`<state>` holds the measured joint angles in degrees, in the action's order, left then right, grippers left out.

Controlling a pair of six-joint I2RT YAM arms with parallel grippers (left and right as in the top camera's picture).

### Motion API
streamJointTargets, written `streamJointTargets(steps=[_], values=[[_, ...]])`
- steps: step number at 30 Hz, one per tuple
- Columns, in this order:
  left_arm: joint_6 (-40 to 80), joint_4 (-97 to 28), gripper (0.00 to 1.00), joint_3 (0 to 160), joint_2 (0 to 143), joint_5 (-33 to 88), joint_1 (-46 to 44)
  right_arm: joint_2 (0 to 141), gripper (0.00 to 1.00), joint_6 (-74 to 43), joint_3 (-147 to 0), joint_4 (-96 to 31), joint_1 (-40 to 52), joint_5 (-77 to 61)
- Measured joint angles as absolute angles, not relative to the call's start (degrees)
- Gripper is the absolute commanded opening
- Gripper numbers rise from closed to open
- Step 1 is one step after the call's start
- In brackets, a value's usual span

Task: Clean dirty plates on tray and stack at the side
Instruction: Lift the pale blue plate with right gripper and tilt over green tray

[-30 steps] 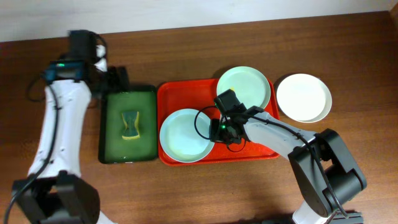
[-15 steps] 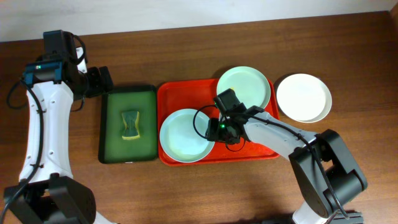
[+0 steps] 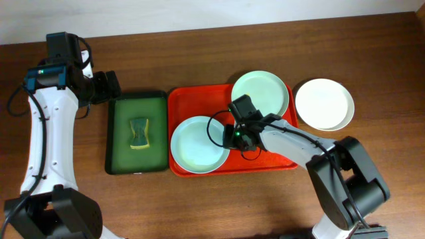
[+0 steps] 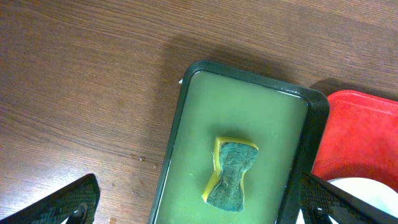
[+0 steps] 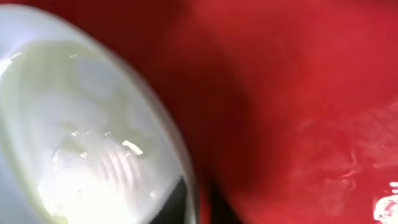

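A pale blue plate (image 3: 196, 146) lies at the front left of the red tray (image 3: 192, 99). A mint plate (image 3: 260, 93) sits at the tray's back right, overhanging its rim. A white plate (image 3: 324, 103) rests on the table right of the tray. My right gripper (image 3: 230, 137) is at the pale blue plate's right rim. In the right wrist view its dark fingers (image 5: 198, 205) close on either side of that rim (image 5: 74, 137), over the red tray (image 5: 298, 93). My left gripper (image 3: 109, 85) is wide open and empty, high over the green tray's back left corner.
A dark green tray (image 3: 123, 159) holding a yellow-green sponge (image 3: 139, 133) stands left of the red tray. It shows in the left wrist view (image 4: 180, 124) with the sponge (image 4: 231, 174) between my open fingers (image 4: 199, 198). Bare wooden table surrounds both trays.
My left arm has drawn back to the left, away from the green tray, and then held still. My right gripper has stayed at the pale blue plate's rim.
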<state>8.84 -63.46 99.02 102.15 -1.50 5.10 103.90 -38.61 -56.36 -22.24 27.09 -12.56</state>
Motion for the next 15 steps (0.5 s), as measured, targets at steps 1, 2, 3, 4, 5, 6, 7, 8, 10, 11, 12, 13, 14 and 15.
streamJointTargets(steps=[1, 2, 3, 4, 5, 6, 7, 8, 10, 11, 12, 13, 14, 15], values=[[8.8, -63.5, 0.99, 99.0, 102.1, -1.5, 5.1, 103.9, 0.04, -38.6, -56.3, -22.2, 27.1, -12.6], [8.8, -63.5, 0.99, 99.0, 102.1, -1.5, 5.1, 103.9, 0.04, -38.5, -56.3, -22.2, 27.1, -12.6], [8.8, -63.5, 0.99, 99.0, 102.1, -1.5, 5.1, 103.9, 0.04, -38.6, -56.4, -22.3, 27.1, -12.7], [8.8, -63.5, 0.99, 99.0, 102.1, -1.5, 5.1, 103.9, 0.04, -38.5, -56.8, -23.4, 27.0, -13.0], [8.8, -63.5, 0.99, 99.0, 102.1, -1.5, 5.1, 103.9, 0.04, -38.5, -57.4, -25.7, 26.8, -13.4], [8.8, -63.5, 0.99, 99.0, 102.1, -1.5, 5.1, 103.9, 0.04, -38.4, -58.1, -27.5, 26.7, -13.6], [8.8, -63.5, 0.99, 99.0, 102.1, -1.5, 5.1, 103.9, 0.04, -38.1, -58.9, -29.6, 26.6, -13.6], [8.8, -63.5, 0.99, 99.0, 102.1, -1.5, 5.1, 103.8, 0.04, -37.6, -59.9, -31.7, 26.6, -13.6], [8.8, -63.5, 0.99, 99.0, 102.1, -1.5, 5.1, 103.1, 0.04, -36.8, -62.7, -35.6, 26.5, -13.2], [8.8, -63.5, 0.99, 99.0, 102.1, -1.5, 5.1, 102.6, 0.04, -36.4, -64.4, -38.5, 26.6, -12.6], [8.8, -63.6, 0.99, 99.0, 102.1, -1.5, 5.1, 102.1, 0.04, -36.1, -65.9, -40.4, 26.5, -12.0], [8.8, -63.6, 0.99, 99.0, 102.1, -1.5, 5.1, 101.8, 0.04, -36.0, -68.0, -42.9, 26.5, -11.6], [8.8, -63.6, 0.99, 99.0, 102.1, -1.5, 5.1, 101.6, 0.04, -35.8, -70.6, -45.2, 26.5, -11.4], [8.8, -63.6, 0.99, 99.0, 102.1, -1.5, 5.1, 101.5, 0.04, -35.8, -72.4, -47.0, 26.5, -11.2]])
